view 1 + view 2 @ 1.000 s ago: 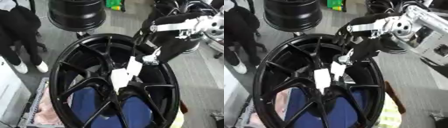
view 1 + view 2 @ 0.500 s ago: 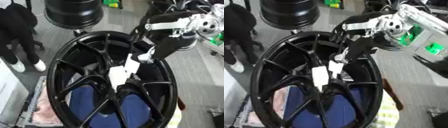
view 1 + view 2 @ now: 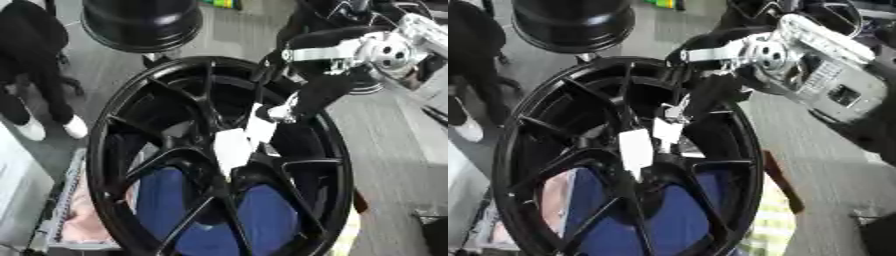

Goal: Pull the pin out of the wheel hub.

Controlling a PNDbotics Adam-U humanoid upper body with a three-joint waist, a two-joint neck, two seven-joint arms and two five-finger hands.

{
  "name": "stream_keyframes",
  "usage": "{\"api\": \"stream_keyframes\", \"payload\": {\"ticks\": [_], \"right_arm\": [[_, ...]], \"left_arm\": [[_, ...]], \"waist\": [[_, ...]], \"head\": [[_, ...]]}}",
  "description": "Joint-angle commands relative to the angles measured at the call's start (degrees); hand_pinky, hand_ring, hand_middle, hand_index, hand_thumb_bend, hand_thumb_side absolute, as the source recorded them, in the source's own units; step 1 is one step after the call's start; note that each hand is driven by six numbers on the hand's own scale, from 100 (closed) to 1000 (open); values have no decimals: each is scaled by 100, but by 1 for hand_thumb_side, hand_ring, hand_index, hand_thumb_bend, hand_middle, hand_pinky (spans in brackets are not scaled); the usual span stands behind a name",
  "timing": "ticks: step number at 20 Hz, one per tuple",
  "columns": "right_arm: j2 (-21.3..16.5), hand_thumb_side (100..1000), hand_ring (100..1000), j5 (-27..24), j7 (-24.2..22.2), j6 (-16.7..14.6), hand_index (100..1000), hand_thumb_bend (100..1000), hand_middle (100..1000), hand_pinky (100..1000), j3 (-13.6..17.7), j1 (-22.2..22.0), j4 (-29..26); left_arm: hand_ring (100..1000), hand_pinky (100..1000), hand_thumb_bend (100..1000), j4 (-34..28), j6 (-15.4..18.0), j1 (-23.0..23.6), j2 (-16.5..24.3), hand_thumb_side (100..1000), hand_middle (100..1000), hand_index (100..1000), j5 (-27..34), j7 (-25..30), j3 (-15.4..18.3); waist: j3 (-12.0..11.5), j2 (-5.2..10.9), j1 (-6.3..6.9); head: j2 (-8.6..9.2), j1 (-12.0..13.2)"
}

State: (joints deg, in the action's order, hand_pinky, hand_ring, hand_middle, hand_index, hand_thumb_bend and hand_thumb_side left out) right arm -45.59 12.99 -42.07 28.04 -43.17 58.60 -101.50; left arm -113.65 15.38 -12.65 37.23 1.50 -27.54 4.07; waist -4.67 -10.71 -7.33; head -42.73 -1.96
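A large black spoked wheel hub (image 3: 131,115) stands tilted across the middle of both views. A white pin (image 3: 233,148) sticks out at its centre, with a second white piece (image 3: 261,125) just above it. My right hand (image 3: 293,102) reaches down from the upper right on a black and silver arm (image 3: 367,50). Its dark fingers are spread open, only the thumb at the upper white piece, right over the hub's centre. Whether the pin's lower end still sits in the hub is hidden by the spokes. My left hand shows in no view.
Blue cloth (image 3: 262,220) and a pink thing (image 3: 83,220) lie behind the lower spokes. Another black wheel (image 3: 144,22) stands at the back. A person in black (image 3: 35,60) stands at the left. Grey floor (image 3: 394,150) lies to the right.
The whole picture has barely shifted, so the camera has hardly moved. My right hand stays at the white piece at the hub's centre, its arm now more overhead.
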Motion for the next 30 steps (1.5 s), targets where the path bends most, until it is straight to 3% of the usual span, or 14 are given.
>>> {"api": "stream_keyframes", "payload": {"ticks": [1,30], "right_arm": [[-86,543,865,-6,-186,133,900,333,813,854,47,34,28],[63,532,849,-30,-225,135,886,346,797,843,27,-265,344]], "left_arm": [[827,748,205,-95,20,-68,111,585,717,831,29,8,23],[828,748,193,-95,42,-87,53,600,718,831,38,21,25]], "waist": [[-13,60,35],[-107,-99,34]], "head": [[60,-10],[235,-96]]}}
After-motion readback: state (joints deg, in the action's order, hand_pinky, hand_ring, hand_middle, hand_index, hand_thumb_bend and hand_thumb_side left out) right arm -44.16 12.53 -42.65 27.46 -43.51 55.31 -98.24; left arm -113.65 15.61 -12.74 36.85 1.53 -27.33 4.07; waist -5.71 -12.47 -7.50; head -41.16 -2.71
